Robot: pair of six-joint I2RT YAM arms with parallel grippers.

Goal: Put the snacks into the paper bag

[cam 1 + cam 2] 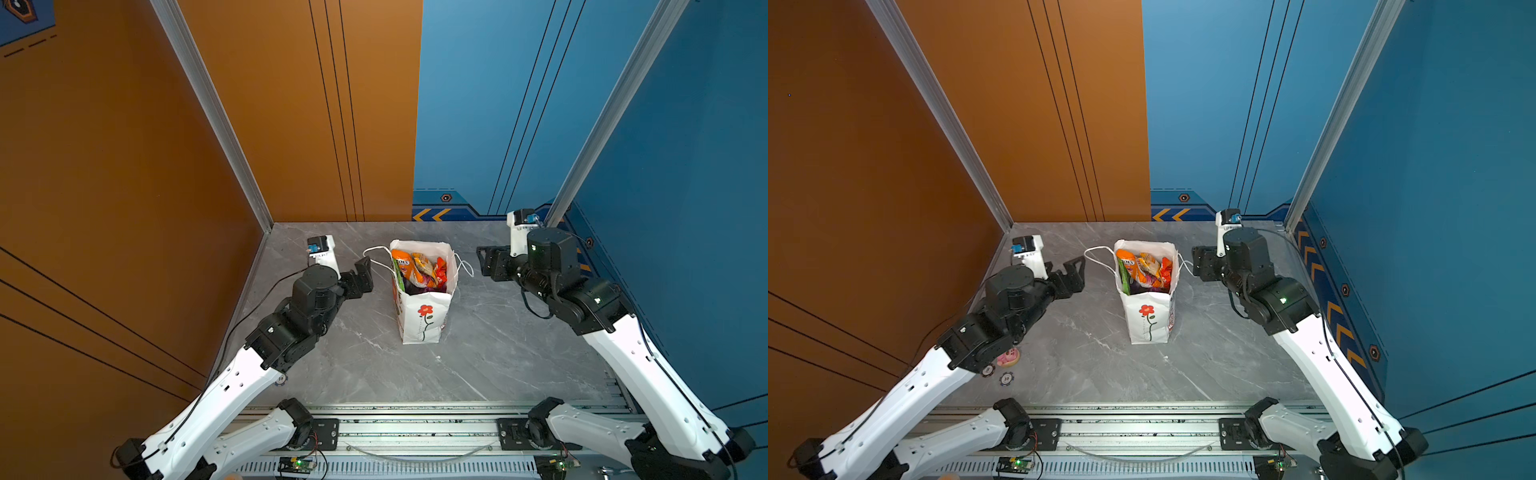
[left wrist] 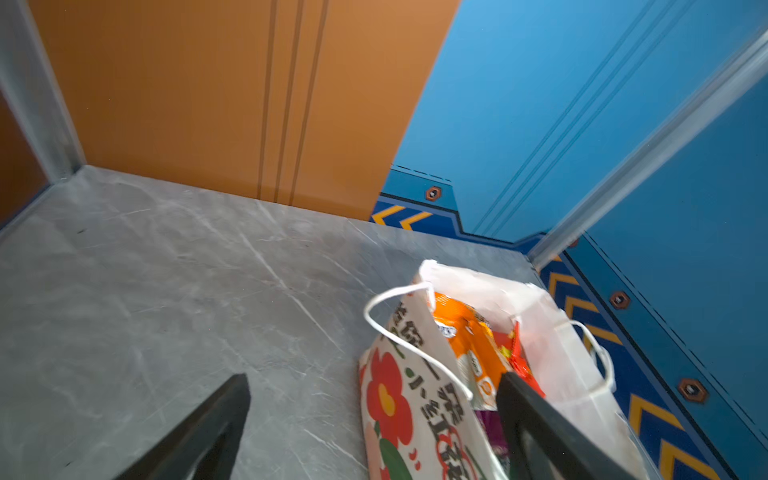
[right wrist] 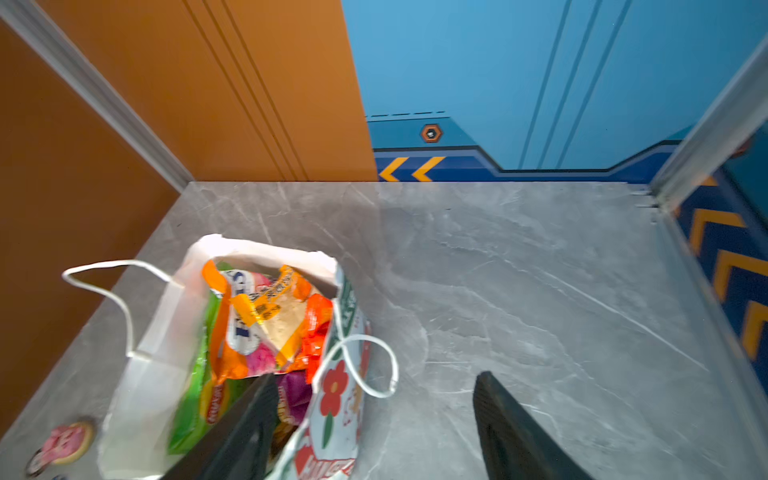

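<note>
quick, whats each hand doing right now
left hand: open, holding nothing
right hand: open, holding nothing

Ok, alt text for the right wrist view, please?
A white paper bag stands open on the grey table, stuffed with orange, green and purple snacks. The right gripper is open and empty, its black fingers in the foreground. A pink toy lies beside the bag.
</note>
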